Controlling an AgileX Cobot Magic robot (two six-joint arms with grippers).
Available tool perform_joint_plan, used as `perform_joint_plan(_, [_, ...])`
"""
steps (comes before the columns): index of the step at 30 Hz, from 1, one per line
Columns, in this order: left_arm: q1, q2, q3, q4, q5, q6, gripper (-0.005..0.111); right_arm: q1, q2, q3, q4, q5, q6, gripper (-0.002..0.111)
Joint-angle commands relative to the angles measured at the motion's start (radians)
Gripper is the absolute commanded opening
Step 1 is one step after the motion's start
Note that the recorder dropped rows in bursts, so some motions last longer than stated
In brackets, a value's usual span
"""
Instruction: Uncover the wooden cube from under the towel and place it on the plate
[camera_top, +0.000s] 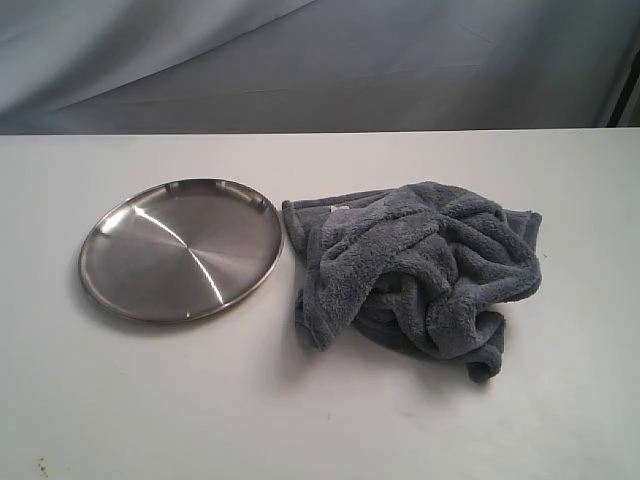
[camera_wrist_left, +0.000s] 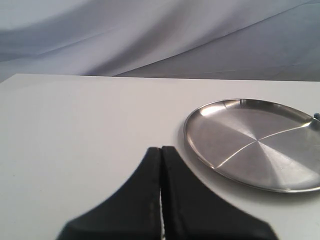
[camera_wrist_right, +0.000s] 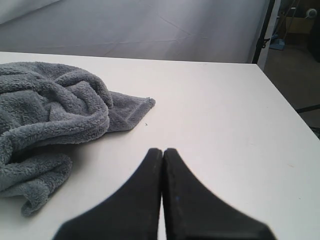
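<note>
**Exterior view: a shiny plate beside a fluffy towel**

Exterior view showed a flat white table (camera_top: 320, 410) with two things on it. On the left lay the plate (camera_top: 180, 250). It was round and shallow, made of shiny metal, with a low rim all the way around. Bright streaks of light ran across it. Nothing lay on it.

Just beside it, on the right, lay the towel (camera_top: 415, 265). It was dark grey-blue, soft and fuzzy, and all bunched up in lumpy folds. One flat corner with a sewn edge stuck out on the table.

The wooden cube did not show in any picture, so I could not tell where it was.

A grey curtain (camera_top: 320, 60) with soft creases hung behind the table.

The left gripper (camera_wrist_left: 161, 149) was black and smooth. Its two jaws were pressed tight together, with nothing between them. It was above the bare table, near the plate but not touching it.

The right gripper (camera_wrist_right: 162, 150) looked the same. Its jaws were closed too and held nothing. It was near the towel but apart from it.
</note>
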Motion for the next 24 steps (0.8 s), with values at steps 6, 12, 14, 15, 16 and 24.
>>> perform_joint_plan(6, [-0.005,-0.004,0.004,0.005,-0.011,-0.003,0.000,0.003,-0.006,0.002,0.004,-0.002,0.003,0.000])
perform_joint_plan(12, [-0.005,-0.004,0.004,0.005,-0.011,-0.003,0.000,0.003,-0.006,0.002,0.004,-0.002,0.003,0.000])
perform_joint_plan(14, [-0.005,-0.004,0.004,0.005,-0.011,-0.003,0.000,0.003,-0.006,0.002,0.004,-0.002,0.003,0.000])
perform_joint_plan(15, [-0.005,-0.004,0.004,0.005,-0.011,-0.003,0.000,0.003,-0.006,0.002,-0.009,-0.002,-0.006,0.000])
perform_joint_plan(16, [-0.005,-0.004,0.004,0.005,-0.011,-0.003,0.000,0.003,-0.006,0.002,-0.039,-0.006,-0.017,0.000])
perform_joint_plan(24, [-0.005,-0.004,0.004,0.005,-0.011,-0.003,0.000,0.003,-0.006,0.002,0.041,-0.312,-0.020,0.000])
